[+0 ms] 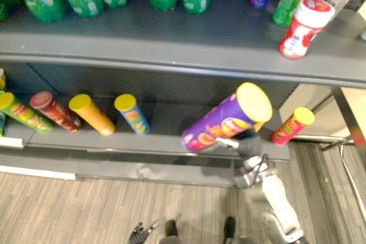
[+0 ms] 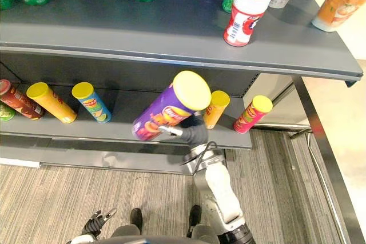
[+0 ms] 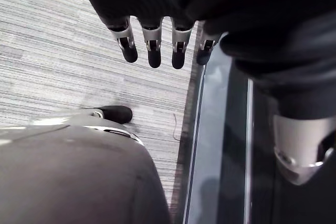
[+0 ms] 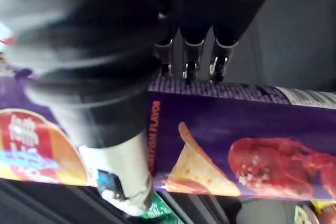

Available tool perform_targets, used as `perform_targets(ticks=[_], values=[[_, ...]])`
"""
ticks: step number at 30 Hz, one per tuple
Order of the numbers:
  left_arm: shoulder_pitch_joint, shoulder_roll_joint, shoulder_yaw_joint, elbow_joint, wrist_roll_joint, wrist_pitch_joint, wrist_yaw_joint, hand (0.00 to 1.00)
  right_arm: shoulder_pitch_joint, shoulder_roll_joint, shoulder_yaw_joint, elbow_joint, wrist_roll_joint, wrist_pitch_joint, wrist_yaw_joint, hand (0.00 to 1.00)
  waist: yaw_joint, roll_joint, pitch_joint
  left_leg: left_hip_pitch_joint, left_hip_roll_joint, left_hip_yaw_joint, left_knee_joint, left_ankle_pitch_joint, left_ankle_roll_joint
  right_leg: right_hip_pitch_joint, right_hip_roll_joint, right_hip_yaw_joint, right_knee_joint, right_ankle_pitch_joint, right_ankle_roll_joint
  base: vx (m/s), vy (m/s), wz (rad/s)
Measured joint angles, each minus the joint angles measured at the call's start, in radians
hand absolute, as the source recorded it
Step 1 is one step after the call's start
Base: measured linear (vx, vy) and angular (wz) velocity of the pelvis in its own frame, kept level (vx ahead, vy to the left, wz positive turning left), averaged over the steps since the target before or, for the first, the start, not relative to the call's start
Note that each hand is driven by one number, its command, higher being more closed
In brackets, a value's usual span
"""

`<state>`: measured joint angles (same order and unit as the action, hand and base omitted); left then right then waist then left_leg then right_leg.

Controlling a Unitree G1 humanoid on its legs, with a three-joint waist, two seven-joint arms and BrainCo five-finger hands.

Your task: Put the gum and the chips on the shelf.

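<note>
Currently your right hand (image 2: 196, 134) has its fingers wrapped round the purple chips can (image 2: 166, 108), tilted lid-up before the lower shelf (image 2: 123, 110), likely to clear its edge; left hand (image 3: 153, 48) hangs slack-fingered.

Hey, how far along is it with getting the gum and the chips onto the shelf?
Looks done: a red-and-white bottle, probably the gum, sits on the upper shelf. In hand: the right hand grips the purple chips can, tilted in front of the lower shelf, not set down. Left to do: place and release it. The left hand hangs open.
</note>
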<state>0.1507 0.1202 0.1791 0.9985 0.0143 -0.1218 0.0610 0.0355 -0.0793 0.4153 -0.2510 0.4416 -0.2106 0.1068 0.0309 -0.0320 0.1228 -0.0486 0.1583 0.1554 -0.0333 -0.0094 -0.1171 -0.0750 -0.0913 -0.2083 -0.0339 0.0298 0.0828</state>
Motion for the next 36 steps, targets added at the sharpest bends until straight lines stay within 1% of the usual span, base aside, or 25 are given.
perform_targets(ticks=[1, 4, 7, 11, 13, 15, 16, 18, 19, 20, 21, 23, 25, 26, 27, 28, 29, 30, 31, 32, 33, 34, 35, 36], values=[[-0.001, 0.000, -0.012, 0.000, 0.000, 0.000, 0.007, 0.00, 0.000, -0.001, 0.029, 0.008, 0.000, 0.009, 0.011, 1.00, 0.000, 0.000, -0.006, 0.000, 0.000, -0.001, 0.000, 0.001, 0.000, 0.000, 0.000, -0.001, 0.000, 0.001, 0.000, -0.01, -0.005, 0.04], [0.000, 0.001, -0.017, 0.012, 0.000, 0.000, 0.021, 0.00, -0.001, 0.000, 0.070, 0.023, 0.000, 0.020, 0.013, 1.00, 0.001, 0.000, -0.024, 0.002, 0.000, -0.004, 0.000, 0.001, 0.000, 0.009, 0.000, -0.005, -0.004, 0.001, 0.001, -0.01, -0.008, 0.05], [-0.001, 0.001, -0.017, 0.028, -0.003, -0.001, 0.040, 0.00, -0.006, 0.000, 0.085, 0.024, 0.000, 0.022, 0.005, 1.00, 0.001, -0.001, -0.042, 0.002, -0.001, -0.003, -0.002, 0.003, 0.001, 0.012, -0.001, -0.004, -0.011, 0.007, 0.001, 0.00, 0.000, 0.00], [-0.001, 0.001, -0.016, 0.036, -0.010, -0.001, 0.052, 0.00, -0.021, -0.001, 0.114, 0.023, 0.002, 0.022, -0.004, 1.00, 0.000, -0.001, -0.045, 0.005, -0.001, -0.002, -0.017, 0.015, 0.000, 0.013, 0.002, -0.002, -0.019, 0.017, -0.001, -0.02, -0.008, -0.01], [-0.001, 0.000, -0.016, 0.039, -0.010, 0.000, 0.054, 0.00, -0.024, -0.002, 0.150, 0.024, 0.037, 0.022, -0.003, 1.00, 0.001, -0.001, -0.045, 0.015, 0.001, -0.001, -0.021, 0.015, 0.000, 0.017, 0.004, -0.001, -0.019, 0.018, -0.002, 0.00, 0.000, 0.00], [-0.002, 0.001, -0.016, 0.047, -0.010, 0.000, 0.059, 0.00, -0.042, -0.002, 0.222, 0.036, 0.072, 0.022, 0.008, 1.00, 0.000, -0.001, -0.047, 0.019, 0.003, -0.002, -0.022, 0.015, -0.001, 0.027, 0.006, -0.001, -0.022, 0.018, -0.002, -0.02, -0.006, 0.00], [-0.002, 0.001, -0.016, 0.048, -0.010, 0.000, 0.061, 0.00, -0.046, -0.002, 0.233, 0.041, 0.073, 0.022, 0.010, 1.00, 0.000, -0.001, -0.049, 0.018, 0.003, -0.002, -0.023, 0.015, -0.001, 0.027, 0.006, -0.001, -0.023, 0.018, -0.002, 0.00, 0.000, 0.00], [-0.007, 0.001, -0.015, 0.058, -0.012, 0.000, 0.073, 0.00, -0.081, -0.001, 0.294, 0.100, 0.074, 0.024, 0.014, 1.00, 0.002, -0.002, -0.050, 0.020, 0.003, -0.005, -0.035, 0.024, -0.002, 0.026, 0.007, -0.004, -0.023, 0.018, -0.002, 0.00, -0.011, 0.05], [-0.009, 0.001, -0.014, 0.059, -0.012, 0.000, 0.078, 0.00, -0.090, 0.000, 0.303, 0.124, 0.068, 0.025, 0.014, 1.00, 0.004, -0.001, -0.050, 0.020, 0.002, -0.005, -0.036, 0.025, -0.002, 0.026, 0.007, -0.007, -0.024, 0.018, -0.001, 0.00, -0.007, 0.07], [-0.011, 0.000, -0.014, 0.058, -0.012, 0.000, 0.088, 0.00, -0.104, 0.006, 0.309, 0.185, 0.065, 0.028, 0.013, 1.00, 0.013, -0.001, -0.050, 0.022, -0.001, -0.007, -0.040, 0.029, -0.001, 0.028, 0.007, -0.010, -0.024, 0.018, -0.001, 0.00, 0.001, 0.09], [-0.013, -0.001, -0.014, 0.054, -0.012, -0.001, 0.098, 0.00, -0.119, 0.011, 0.305, 0.252, 0.039, 0.031, 0.002, 1.00, 0.021, -0.001, -0.050, 0.020, -0.004, -0.014, -0.045, 0.034, -0.001, 0.028, 0.006, -0.016, -0.024, 0.018, -0.001, 0.00, 0.002, 0.13], [-0.022, -0.005, -0.013, 0.050, -0.012, -0.001, 0.116, 0.00, -0.139, 0.012, 0.288, 0.325, 0.007, 0.034, -0.016, 1.00, 0.029, 0.000, -0.049, 0.016, -0.008, -0.035, -0.055, 0.043, -0.001, 0.028, 0.003, -0.037, -0.025, 0.018, 0.000, 0.01, 0.000, 0.30], [-0.026, -0.014, -0.014, 0.003, -0.014, -0.003, 0.141, 0.00, -0.192, 0.019, 0.245, 0.444, -0.049, 0.036, -0.059, 1.00, 0.046, -0.001, -0.045, -0.005, -0.013, -0.076, -0.059, 0.061, 0.002, 0.029, -0.003, -0.078, -0.026, 0.018, 0.000, 0.00, -0.002, 0.51], [-0.029, -0.017, -0.014, -0.011, -0.014, -0.004, 0.148, 0.00, -0.207, 0.019, 0.230, 0.465, -0.062, 0.036, -0.072, 1.00, 0.053, -0.001, -0.041, -0.011, -0.014, -0.089, -0.059, 0.063, 0.001, 0.028, -0.003, -0.087, -0.026, 0.018, 0.000, -0.03, -0.006, 0.52], [-0.035, -0.025, -0.014, -0.039, -0.014, -0.011, 0.169, 0.00, -0.242, 0.020, 0.200, 0.495, -0.114, 0.036, -0.107, 1.00, 0.065, 0.000, -0.025, -0.023, -0.016, -0.110, -0.056, 0.066, 0.001, 0.029, -0.005, -0.107, -0.025, 0.017, 0.000, -0.06, -0.006, 0.53], [-0.039, -0.031, -0.014, -0.064, -0.014, -0.020, 0.180, 0.00, -0.281, 0.024, 0.170, 0.516, -0.145, 0.036, -0.130, 1.00, 0.069, 0.000, -0.005, -0.048, -0.019, -0.135, -0.039, 0.066, 0.001, 0.027, -0.007, -0.128, -0.022, 0.017, -0.001, -0.05, -0.004, 0.55], [-0.042, -0.035, -0.015, -0.075, -0.014, -0.025, 0.185, 0.00, -0.299, 0.027, 0.152, 0.523, -0.163, 0.036, -0.145, 1.00, 0.070, 0.001, 0.007, -0.059, -0.021, -0.146, -0.027, 0.066, 0.001, 0.026, -0.009, -0.139, -0.020, 0.016, -0.002, -0.07, 0.003, 0.52], [-0.048, -0.042, -0.015, -0.093, -0.015, -0.032, 0.204, 0.00, -0.337, 0.037, 0.115, 0.544, -0.176, 0.035, -0.172, 1.00, 0.079, 0.003, 0.030, -0.083, -0.024, -0.169, -0.006, 0.062, 0.000, 0.022, -0.011, -0.157, -0.013, 0.014, -0.004, -0.08, 0.002, 0.47], [-0.057, -0.046, -0.015, -0.108, -0.040, -0.035, 0.222, 0.00, -0.370, 0.050, 0.068, 0.563, -0.206, 0.034, -0.204, 1.00, 0.094, 0.008, 0.045, -0.117, -0.026, -0.190, 0.021, 0.059, 0.000, 0.002, -0.015, -0.174, 0.010, 0.004, -0.004, -0.10, 0.002, 0.46], [-0.061, -0.046, -0.015, -0.118, -0.052, -0.036, 0.231, 0.00, -0.390, 0.055, 0.044, 0.577, -0.210, 0.033, -0.219, 1.00, 0.101, 0.011, 0.052, -0.133, -0.027, -0.200, 0.035, 0.055, -0.002, -0.012, -0.018, -0.183, 0.029, -0.005, -0.006, -0.07, -0.002, 0.44], [-0.076, -0.046, -0.014, -0.131, -0.080, -0.044, 0.252, 0.00, -0.429, 0.060, 0.002, 0.599, -0.223, 0.033, -0.255, 1.00, 0.117, 0.018, 0.075, -0.160, -0.029, -0.220, 0.060, 0.055, 0.000, -0.036, -0.026, -0.198, 0.072, -0.023, -0.008, -0.07, -0.003, 0.42], [-0.084, -0.046, -0.011, -0.144, -0.095, -0.045, 0.264, 0.00, -0.459, 0.061, -0.025, 0.615, -0.241, 0.032, -0.278, 1.00, 0.122, 0.023, 0.094, -0.181, -0.033, -0.237, 0.075, 0.056, 0.000, -0.056, -0.036, -0.212, 0.109, -0.040, -0.007, -0.06, 0.000, 0.46], [-0.093, -0.045, -0.005, -0.154, -0.116, -0.046, 0.276, 0.00, -0.484, 0.061, -0.053, 0.626, -0.248, 0.032, -0.298, 1.00, 0.129, 0.025, 0.110, -0.201, -0.039, -0.252, 0.089, 0.056, 0.001, -0.079, -0.048, -0.223, 0.152, -0.060, -0.008, -0.08, 0.006, 0.41], [-0.106, -0.046, 0.008, -0.164, -0.134, -0.052, 0.293, 0.00, -0.508, 0.063, -0.087, 0.632, -0.248, 0.032, -0.326, 1.00, 0.145, 0.026, 0.132, -0.222, -0.045, -0.260, 0.103, 0.057, 0.002, -0.110, -0.064, -0.228, 0.204, -0.082, -0.009, -0.06, 0.012, 0.29]])
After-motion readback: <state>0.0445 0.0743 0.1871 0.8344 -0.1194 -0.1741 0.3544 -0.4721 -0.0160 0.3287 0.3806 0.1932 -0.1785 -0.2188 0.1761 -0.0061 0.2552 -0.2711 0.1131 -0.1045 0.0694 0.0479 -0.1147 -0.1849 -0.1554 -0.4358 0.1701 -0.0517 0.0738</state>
